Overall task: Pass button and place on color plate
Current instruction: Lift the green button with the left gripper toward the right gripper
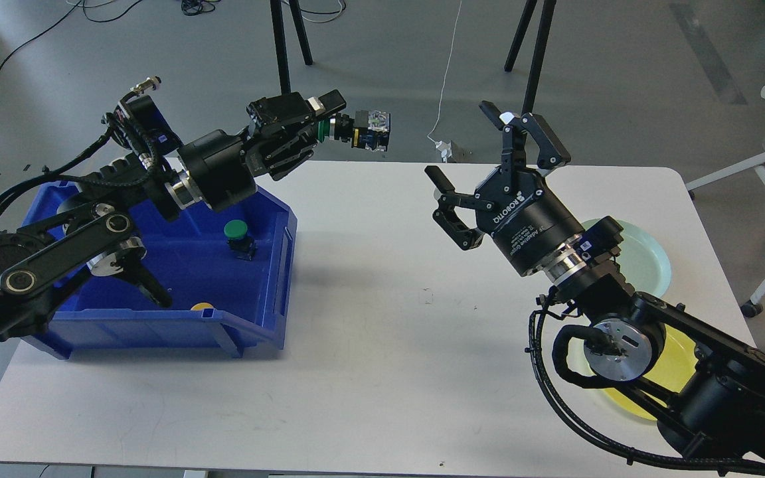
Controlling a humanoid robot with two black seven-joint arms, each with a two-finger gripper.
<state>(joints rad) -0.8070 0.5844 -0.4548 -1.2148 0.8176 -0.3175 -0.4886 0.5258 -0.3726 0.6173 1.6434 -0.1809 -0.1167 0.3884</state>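
The button (356,129), a green-capped switch with a black, yellow and clear body, is being held in the air by the left gripper (321,123), whose fingers are pinching it at the green end; it is hanging above the far edge of the white table (382,372), just beyond the far right corner of the blue bin (269,292), its body pointing toward the right side of the table. The right gripper (482,159) is hovering over the table to the right of the bin, well apart from the held button; its fingers are spread wide and are gripping nothing. Inside the bin a second green button (238,238) is standing near the right wall, and a yellow button (202,307) is showing only partly behind the bin's near wall; the left arm is crossing over the bin's left half and hiding much of its floor. On the table far to the right of the bin, a pale green plate (651,259) is lying partly under the right arm, and a yellow plate (678,368) is lying nearer the table's front edge, also largely covered by that arm; the two plates are sitting close together, though whether they are touching cannot be told.
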